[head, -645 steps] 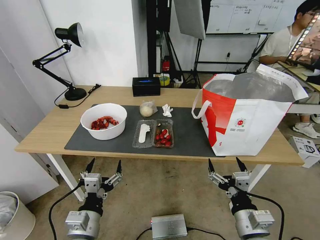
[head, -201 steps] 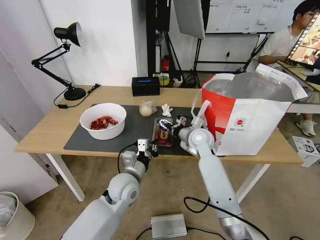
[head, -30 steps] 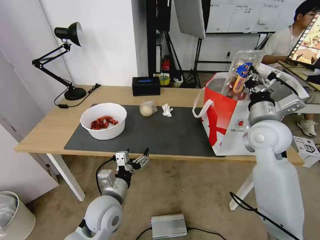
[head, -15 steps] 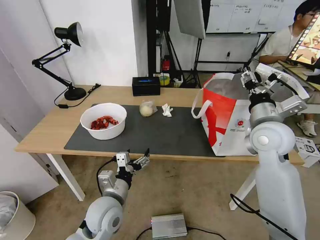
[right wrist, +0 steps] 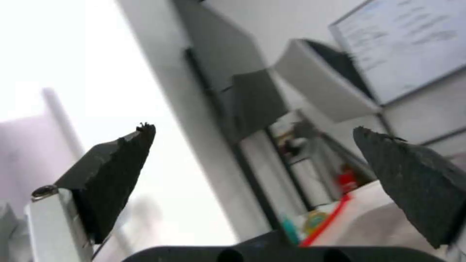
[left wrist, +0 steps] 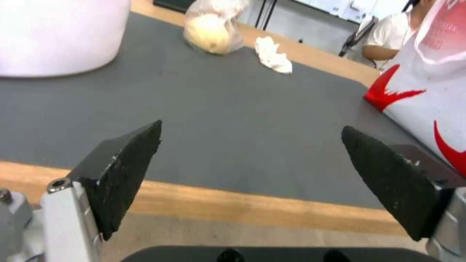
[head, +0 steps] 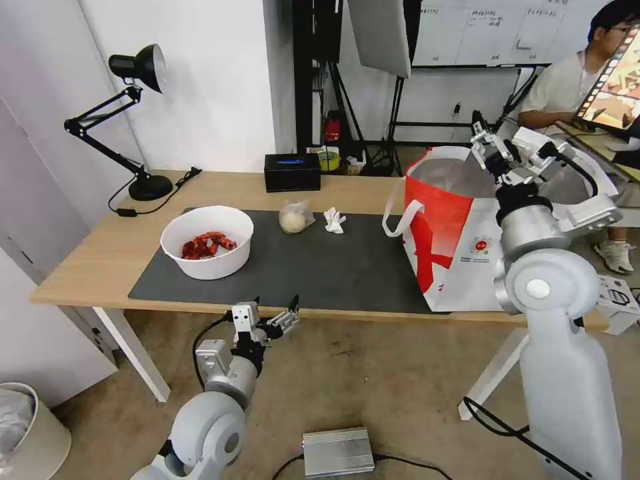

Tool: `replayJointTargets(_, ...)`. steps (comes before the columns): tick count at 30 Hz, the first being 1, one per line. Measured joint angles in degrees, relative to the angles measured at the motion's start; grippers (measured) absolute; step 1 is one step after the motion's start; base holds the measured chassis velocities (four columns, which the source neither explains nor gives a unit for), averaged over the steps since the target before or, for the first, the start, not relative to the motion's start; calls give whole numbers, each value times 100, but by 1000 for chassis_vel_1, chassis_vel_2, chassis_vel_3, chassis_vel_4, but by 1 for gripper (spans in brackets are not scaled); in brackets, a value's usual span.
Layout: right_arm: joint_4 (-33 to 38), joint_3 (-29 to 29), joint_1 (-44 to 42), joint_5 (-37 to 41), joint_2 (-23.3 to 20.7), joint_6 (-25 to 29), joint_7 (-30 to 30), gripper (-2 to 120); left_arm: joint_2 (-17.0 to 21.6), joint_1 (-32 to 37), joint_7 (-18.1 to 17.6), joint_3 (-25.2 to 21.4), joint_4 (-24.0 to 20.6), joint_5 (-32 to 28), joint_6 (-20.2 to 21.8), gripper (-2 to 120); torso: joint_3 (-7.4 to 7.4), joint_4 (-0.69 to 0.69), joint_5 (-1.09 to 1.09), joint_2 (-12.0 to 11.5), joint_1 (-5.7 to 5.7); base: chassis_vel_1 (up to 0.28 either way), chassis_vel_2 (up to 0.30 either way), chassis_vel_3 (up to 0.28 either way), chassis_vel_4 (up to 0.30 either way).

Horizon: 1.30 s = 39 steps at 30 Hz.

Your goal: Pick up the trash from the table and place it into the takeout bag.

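Observation:
On the table (head: 100, 248), a dark grey mat (head: 320, 268) carries the trash: a white bowl of red shellfish scraps (head: 207, 241), a beige ball in clear wrap (head: 295, 218) and a crumpled white tissue (head: 334, 220). The takeout bag (head: 460, 233) stands open at the mat's right end. My right gripper (head: 495, 137) is raised over the bag's mouth, open and empty (right wrist: 252, 128). My left gripper (head: 273, 315) hangs open just above the table's front edge, facing the mat (left wrist: 251, 126), with the ball (left wrist: 211, 31), tissue (left wrist: 274, 58) and bag (left wrist: 427, 83) beyond it.
A black desk lamp (head: 137, 120) stands at the table's back left, a black box (head: 292, 172) at the back middle. On the floor are a white bin (head: 27, 427) and a grey metal box (head: 337, 452). A person (head: 573, 80) sits behind the bag.
A second ago my right gripper held a clear tray over the bag. It has opened, the tray is gone from it, and the gripper has lifted slightly. The left arm has stayed still.

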Motion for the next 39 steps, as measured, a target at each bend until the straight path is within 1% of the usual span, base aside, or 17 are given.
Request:
replayJointTargets(1, 0, 0, 0, 0, 0, 0, 0, 100, 0, 0, 0, 0, 0, 0, 0, 100, 0, 0, 0, 0, 0, 0, 0, 0, 0)
replayJointTargets(3, 140, -18, -220, -45, -131, -198, -480, 100, 18, 1, 1, -11, 0, 18, -27, 100, 0, 0, 0, 0, 0, 0, 0, 0, 0)
replayJointTargets(5, 170, -26, -285, -82, -163, -245, -592, 100, 22, 1, 1, -17, 0, 21, -29, 100, 0, 0, -1, 0, 0, 0, 0, 0, 0)
replayJointTargets(8, 365, -84, -813, -541, -418, -584, -1267, 100, 71, 0, 10, -72, 0, 36, -53, 100, 0, 0, 0, 1, 0, 0, 0, 0, 0)
replayJointTargets(9, 365, -84, -813, -541, -418, -584, -1267, 100, 71, 0, 10, -72, 0, 36, -53, 100, 0, 0, 0, 1, 0, 0, 0, 0, 0)
replayJointTargets(12, 453, -78, -1272, -1133, -624, -784, -1638, 100, 89, 4, 65, -118, 42, 152, -111, 100, 0, 0, 0, 0, 0, 0, 0, 0, 0)
replayJointTargets(13, 453, -78, -1272, -1133, -624, -784, -1638, 100, 89, 4, 65, -118, 42, 152, -111, 100, 0, 0, 0, 0, 0, 0, 0, 0, 0)
replayJointTargets(16, 546, -76, -1786, -1707, -818, -800, -1821, 100, 92, 7, 202, -196, 129, 394, -211, 100, 0, 0, 1, 0, 0, 0, 0, 0, 0)
replayJointTargets(17, 546, -76, -1786, -1707, -818, -800, -1821, 100, 92, 7, 202, -196, 129, 394, -211, 100, 0, 0, 1, 0, 0, 0, 0, 0, 0)
replayJointTargets(19, 585, -84, -2081, -2027, -899, -725, -1856, 100, 101, -2, 271, -270, 178, 518, -271, 100, 0, -1, 0, 0, 0, 0, 0, 0, 0)
replayJointTargets(20, 585, -84, -2081, -2027, -899, -725, -1856, 100, 101, -2, 271, -270, 178, 518, -271, 100, 0, -1, 0, 0, 0, 0, 0, 0, 0)
replayJointTargets(25, 659, -80, -2574, -2519, -983, -614, -1790, 100, 116, 2, 360, -378, 279, 770, -365, 100, 0, 0, 0, 0, -1, 0, 0, 0, 0)
replayJointTargets(28, 751, -94, -2899, -2786, -1004, -598, -1525, 100, 134, 73, 447, -488, 332, 992, -461, 100, 0, 0, 0, 0, 0, 0, 0, 0, 0)
replayJointTargets(32, 789, -135, -3093, -2889, -957, -594, -1325, 100, 147, 145, 475, -582, 360, 1025, -579, 100, 0, 0, 0, 0, 0, 0, 0, 0, 0)
replayJointTargets(35, 786, -310, -3353, -2988, -855, -548, -1001, 100, 142, 310, 512, -774, 375, 1060, -701, 100, 0, 1, 0, 0, -1, 0, 0, 0, 0)
replayJointTargets(36, 786, -310, -3353, -2988, -855, -548, -1001, 100, 142, 310, 512, -774, 375, 1060, -701, 100, 0, 1, 0, 0, -1, 0, 0, 0, 0)
replayJointTargets(39, 753, -478, -3603, -3035, -736, -429, -642, 100, 128, 420, 595, -843, 389, 1175, -774, 100, 0, 0, 0, 0, 0, 0, 0, 0, 0)
